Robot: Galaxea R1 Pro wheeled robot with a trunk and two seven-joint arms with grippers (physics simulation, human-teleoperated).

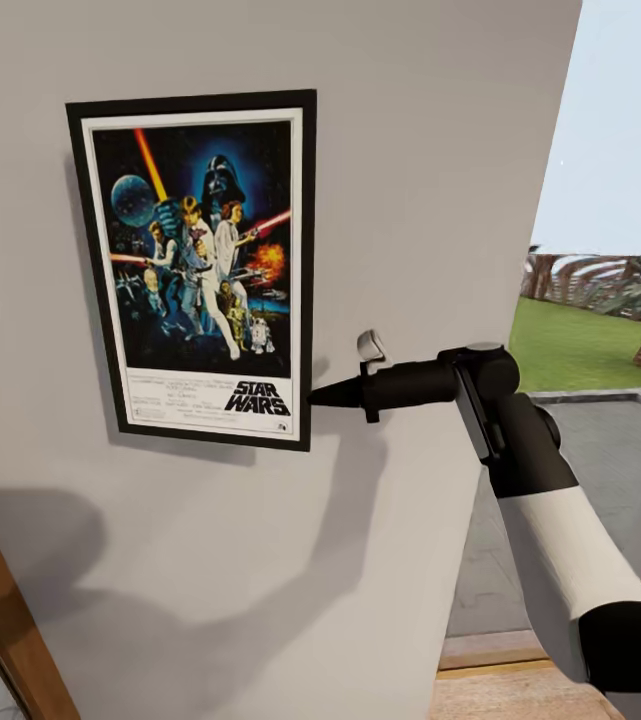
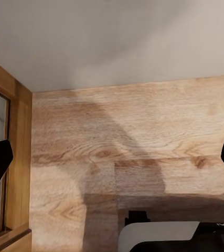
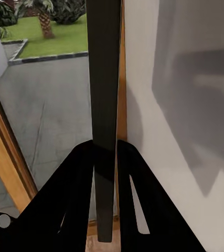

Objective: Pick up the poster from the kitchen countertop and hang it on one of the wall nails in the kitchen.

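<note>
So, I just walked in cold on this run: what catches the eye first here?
The Star Wars poster stands upright against the pale grey wall. The right gripper pinches its right edge low down, the black frame running between its fingers. Beyond the wall's edge lies a sunny lawn.

One poster (image 1: 200, 265) on one pale wall (image 1: 430, 180), and one of my arms out front, the right arm (image 1: 550, 520), with my right gripper (image 1: 316, 397) at the frame's edge; my wrist view there has two fingers (image 3: 77, 210) pinching one dark frame edge. My left gripper (image 2: 112, 163) has two fingertips spread apart over one wood floor (image 2: 132, 142). Outside I count one palm trunk, maybe more, too blurry to be sure.
</note>
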